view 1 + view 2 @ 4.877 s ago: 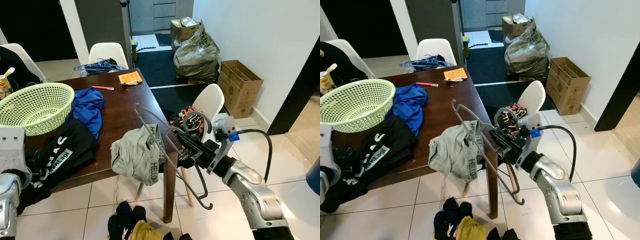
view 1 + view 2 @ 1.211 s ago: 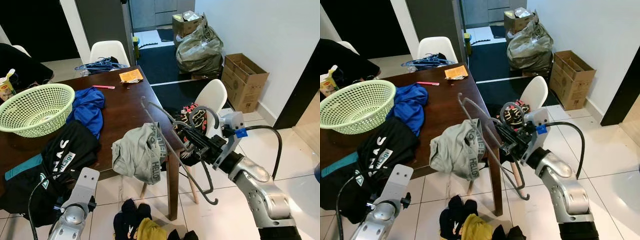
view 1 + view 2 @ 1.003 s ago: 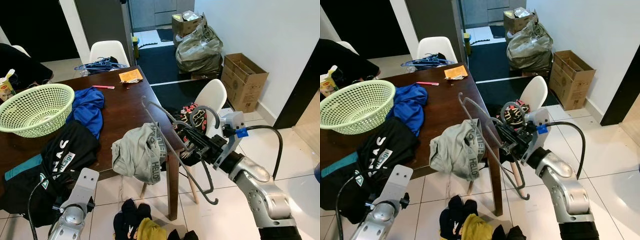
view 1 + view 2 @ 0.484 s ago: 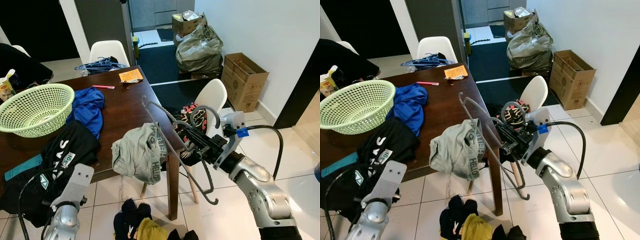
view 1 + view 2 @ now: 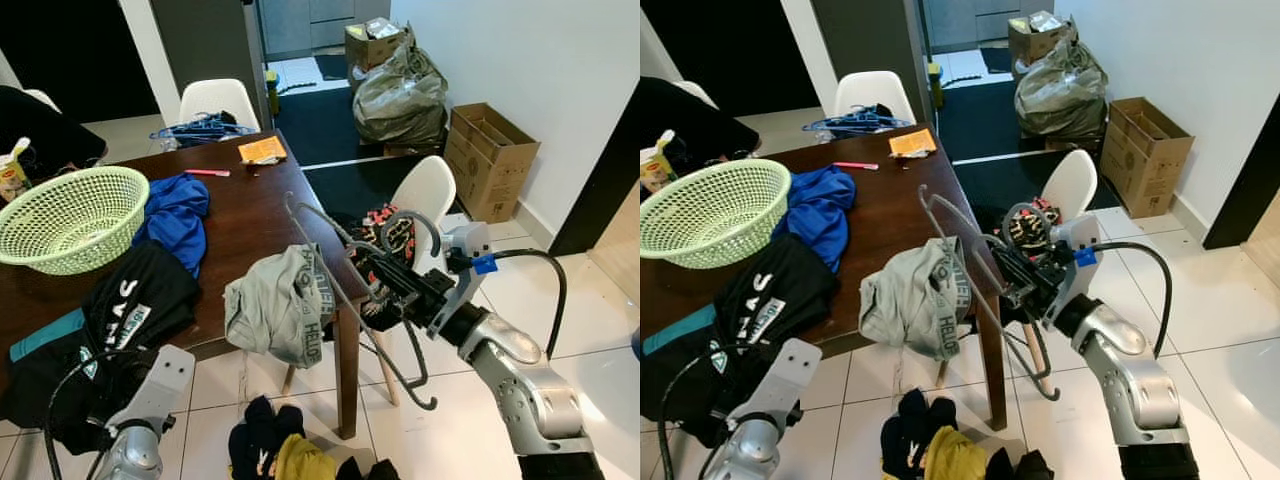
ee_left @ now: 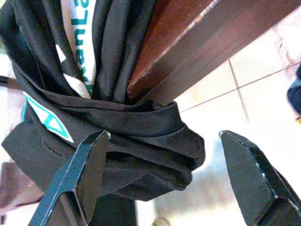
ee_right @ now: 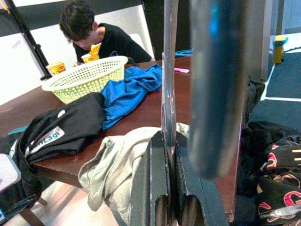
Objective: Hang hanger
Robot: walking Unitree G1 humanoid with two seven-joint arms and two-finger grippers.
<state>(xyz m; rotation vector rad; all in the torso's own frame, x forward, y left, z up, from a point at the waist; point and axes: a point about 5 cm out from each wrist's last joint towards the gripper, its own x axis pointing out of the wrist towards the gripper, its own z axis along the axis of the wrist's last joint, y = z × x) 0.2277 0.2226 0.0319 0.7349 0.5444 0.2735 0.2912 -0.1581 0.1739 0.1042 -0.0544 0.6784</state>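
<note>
- Dark wooden counter (image 5: 250, 215) in a tiled dining room, strewn with clothes; the grey wire hanger (image 5: 345, 300) is held in the air off its near corner.
- Right end effector (image 5: 385, 290) is pressed together on the hanger's wire, as it was a second ago; the hanger has barely shifted.
- Beside the hanger, grey shorts (image 5: 275, 305) droop over the counter edge.
- Left end effector (image 6: 164, 183), fingers spread and empty, has dropped lower, facing a black shirt (image 5: 125, 305).
- Judgement: hanging not yet begun.

Grey garment (image 5: 272, 312): "HELLO", likely. Black garment (image 5: 130, 305): white lettering, partly readable.
</note>
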